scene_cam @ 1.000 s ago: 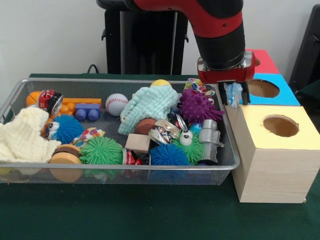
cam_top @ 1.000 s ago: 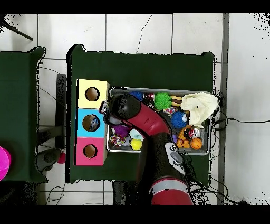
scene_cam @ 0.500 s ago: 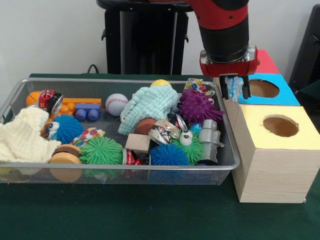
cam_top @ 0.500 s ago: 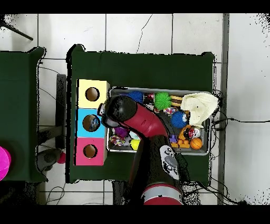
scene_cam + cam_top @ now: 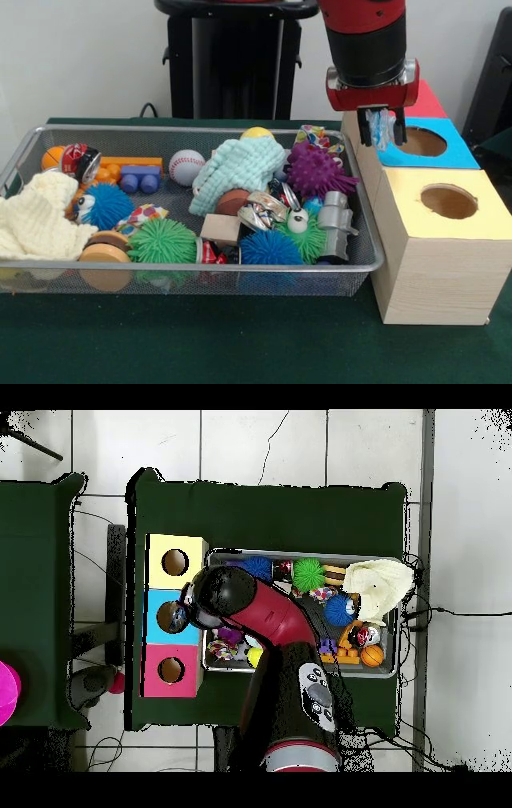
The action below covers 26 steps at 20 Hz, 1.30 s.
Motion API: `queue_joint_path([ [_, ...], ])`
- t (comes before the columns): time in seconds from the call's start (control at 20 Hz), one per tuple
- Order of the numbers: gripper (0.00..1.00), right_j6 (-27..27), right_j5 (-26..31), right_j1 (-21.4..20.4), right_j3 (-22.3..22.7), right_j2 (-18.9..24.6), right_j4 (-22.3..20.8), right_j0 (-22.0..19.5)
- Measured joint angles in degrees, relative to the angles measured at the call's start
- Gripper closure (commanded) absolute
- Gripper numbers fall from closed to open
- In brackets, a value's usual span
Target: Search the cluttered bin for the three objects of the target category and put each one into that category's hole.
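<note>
Gripper (image 5: 382, 128) clamps crinkly wrapper (image 5: 378, 126) over blue box (image 5: 448, 158) edge; bin (image 5: 364, 240) beside.

White tiled floor (image 5: 300, 444) (dark grout lines), pale wall (image 5: 80, 56) behind, dark green table (image 5: 200, 344), second green surface (image 5: 35, 594) beside.

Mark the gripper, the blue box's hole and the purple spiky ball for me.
gripper (image 5: 381, 130): front view, midway between its fingertips, shut on a small clear-blue item.
blue box's hole (image 5: 422, 142): front view, middle of the opening.
purple spiky ball (image 5: 317, 170): front view, middle of its body.
</note>
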Motion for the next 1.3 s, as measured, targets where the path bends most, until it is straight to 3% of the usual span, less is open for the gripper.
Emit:
queue_joint_path([
  [0.65,1.0,0.0,-0.75,1.09,0.01,0.08,2.95,0.34],
  [1.3,1.0,0.31,-0.98,1.63,0.07,0.09,5.73,4.53],
])
